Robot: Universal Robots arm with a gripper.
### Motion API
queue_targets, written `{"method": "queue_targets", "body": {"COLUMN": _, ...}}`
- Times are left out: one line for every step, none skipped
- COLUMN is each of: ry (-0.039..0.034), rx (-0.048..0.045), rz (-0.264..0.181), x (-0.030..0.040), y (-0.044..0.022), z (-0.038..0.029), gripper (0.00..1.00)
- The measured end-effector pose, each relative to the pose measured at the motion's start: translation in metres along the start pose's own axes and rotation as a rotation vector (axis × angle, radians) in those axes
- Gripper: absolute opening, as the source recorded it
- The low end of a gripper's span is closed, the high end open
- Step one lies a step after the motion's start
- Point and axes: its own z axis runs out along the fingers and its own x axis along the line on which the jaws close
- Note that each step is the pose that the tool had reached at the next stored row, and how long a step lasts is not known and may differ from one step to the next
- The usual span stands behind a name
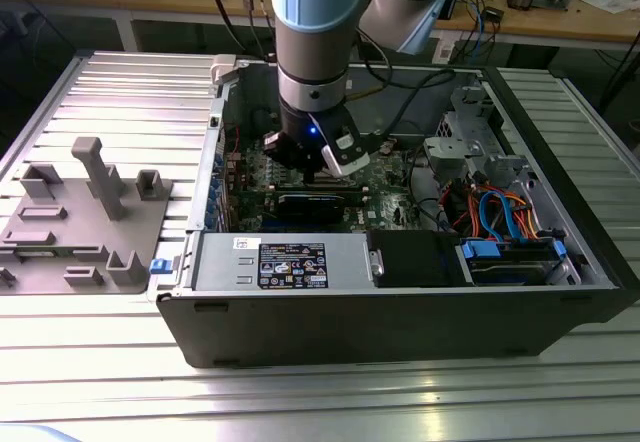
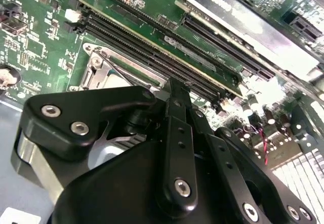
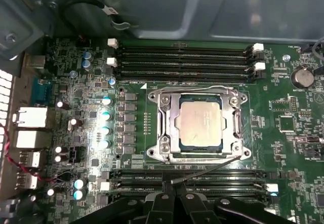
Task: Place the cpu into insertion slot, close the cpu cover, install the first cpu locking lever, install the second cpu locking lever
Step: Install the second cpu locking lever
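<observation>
Arm: reaches straight down into the open case point(image 1: 400, 302), wrist vertical, pincer point(image 1: 318, 172) low over the motherboard point(image 3: 76, 82). Pincer point(image 3: 174, 191): fingers drawn close together, tips apparently meeting on a thin dark lever point(image 3: 207, 169) that runs slantwise from them toward the socket; whether they actually grip it cannot be told, the contact being partly hidden. Cpu point(image 3: 200, 124): seated flat in the socket just ahead of the fingertips, pale top exposed. Cover point(image 3: 167, 117): silver frame lying down around the cpu. Memory slots point(image 3: 182, 62): beyond the socket, far side from the pincer; another bank directly beneath the fingertips.
</observation>
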Motion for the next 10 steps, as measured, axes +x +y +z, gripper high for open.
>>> {"method": "queue_targets", "body": {"ry": 0.0001, "rx": 0.0032, "rz": 0.0, "x": 0.0003, "y": 0.0004, "z": -0.0021, "gripper": 0.11}}
{"method": "queue_targets", "body": {"ry": 0.0001, "rx": 0.006, "rz": 0.0, "x": 0.0006, "y": 0.0007, "z": -0.0037, "gripper": 0.11}}
{"method": "queue_targets", "body": {"ry": 0.0001, "rx": 0.0082, "rz": 0.0, "x": 0.0011, "y": 0.001, "z": -0.0053, "gripper": 0.11}}
{"method": "queue_targets", "body": {"ry": 0.0002, "rx": 0.0102, "rz": -0.001, "x": 0.0016, "y": 0.0013, "z": -0.0071, "gripper": 0.11}}
{"method": "queue_targets", "body": {"ry": 0.0002, "rx": 0.0135, "rz": -0.001, "x": 0.002, "y": 0.002, "z": -0.0108, "gripper": 0.11}}
{"method": "queue_targets", "body": {"ry": 0.0004, "rx": 0.0167, "rz": -0.001, "x": 0.0024, "y": 0.0029, "z": -0.0157, "gripper": 0.11}}
{"method": "queue_targets", "body": {"ry": 0.0004, "rx": 0.0181, "rz": -0.001, "x": 0.0024, "y": 0.0035, "z": -0.019, "gripper": 0.11}}
{"method": "queue_targets", "body": {"ry": 0.0012, "rx": 0.0141, "rz": 0.0, "x": -0.0008, "y": 0.0034, "z": -0.0187, "gripper": 0.11}}
{"method": "queue_targets", "body": {"ry": 0.0036, "rx": 0.008, "rz": 0.0, "x": -0.0038, "y": 0.0033, "z": -0.0182, "gripper": 0.11}}
{"method": "queue_targets", "body": {"ry": 0.0056, "rx": 0.0029, "rz": 0.001, "x": -0.0063, "y": 0.0032, "z": -0.018, "gripper": 0.11}}
